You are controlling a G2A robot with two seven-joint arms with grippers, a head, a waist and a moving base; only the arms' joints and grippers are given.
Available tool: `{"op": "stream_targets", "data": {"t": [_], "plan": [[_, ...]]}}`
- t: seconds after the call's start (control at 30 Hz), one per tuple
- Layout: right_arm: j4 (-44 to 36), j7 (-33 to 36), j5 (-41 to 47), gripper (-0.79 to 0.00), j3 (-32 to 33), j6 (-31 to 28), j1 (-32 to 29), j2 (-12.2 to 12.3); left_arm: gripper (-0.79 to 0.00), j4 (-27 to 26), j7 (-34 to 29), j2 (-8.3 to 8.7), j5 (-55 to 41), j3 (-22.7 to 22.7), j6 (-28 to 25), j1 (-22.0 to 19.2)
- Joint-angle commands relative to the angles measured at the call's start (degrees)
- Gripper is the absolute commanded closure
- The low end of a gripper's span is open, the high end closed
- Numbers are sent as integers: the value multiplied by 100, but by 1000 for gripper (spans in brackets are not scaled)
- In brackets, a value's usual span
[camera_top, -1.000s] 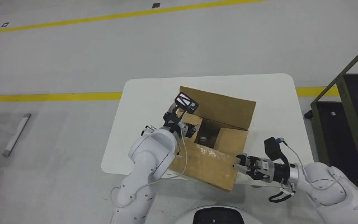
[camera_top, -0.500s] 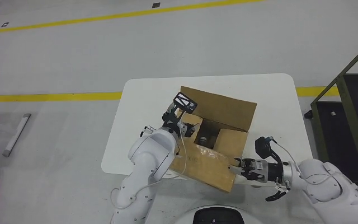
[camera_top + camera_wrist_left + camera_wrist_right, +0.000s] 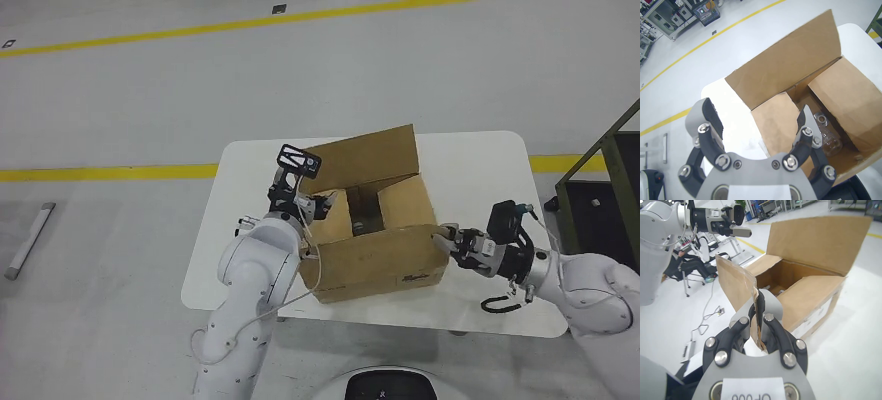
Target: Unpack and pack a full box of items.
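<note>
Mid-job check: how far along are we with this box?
Done: the box is open, its rear flap standing up. In hand: the right gripper is shut on the torn edge of the near flap; the left gripper is open above the box's left end, holding nothing. Left: a clear bottle lies inside, so unpacking, then repacking, looks to be all ahead.

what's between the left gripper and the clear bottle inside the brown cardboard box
Two inner flaps of the brown cardboard box lean over its opening: the near flap beside the open left gripper, the far flap opposite. The clear bottle shows uncovered in the gap between them.
</note>
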Motion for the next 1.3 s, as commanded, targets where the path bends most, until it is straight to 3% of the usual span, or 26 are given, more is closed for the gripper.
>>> {"op": "stream_targets", "data": {"t": [0.0, 0.17, 0.4, 0.57, 0.97, 1.0, 1.03, 1.13, 1.2, 1.27], "plan": [[-57, -669, -782, 0, 38, 85, -48, -18, -785, 60, 14, -10, -39, 8, 12, -77], [-170, -2168, -2286, 0, 69, 188, -360, -42, -785, 260, 10, -45, -91, 137, 20, -264], [-423, -3569, -3986, 0, 113, 431, -846, -14, -785, 480, -337, -89, -359, 357, -226, -423], [-520, -4040, -4616, 0, 164, 660, -1058, 9, -785, 528, -751, -111, -837, 498, -667, -533], [-460, -4235, -4553, 0, 182, 858, -1144, 12, -785, 649, -1061, -122, -1322, 858, -1448, -645], [-449, -4214, -4507, -15, 176, 855, -1147, 11, -785, 651, -1085, -120, -1374, 867, -1519, -652], [-442, -4187, -4472, -268, 178, 857, -1143, 10, -785, 649, -1119, -116, -1425, 881, -1598, -655], [-422, -4103, -4333, -336, 182, 850, -1137, 8, -785, 617, -1197, -102, -1551, 883, -1748, -659], [-420, -4050, -4201, -299, 202, 818, -1139, 8, -785, 588, -1234, -93, -1616, 892, -1830, -651], [-426, -3993, -4051, -329, 253, 787, -1141, 10, -785, 560, -1270, -81, -1658, 905, -1924, -640]]}}
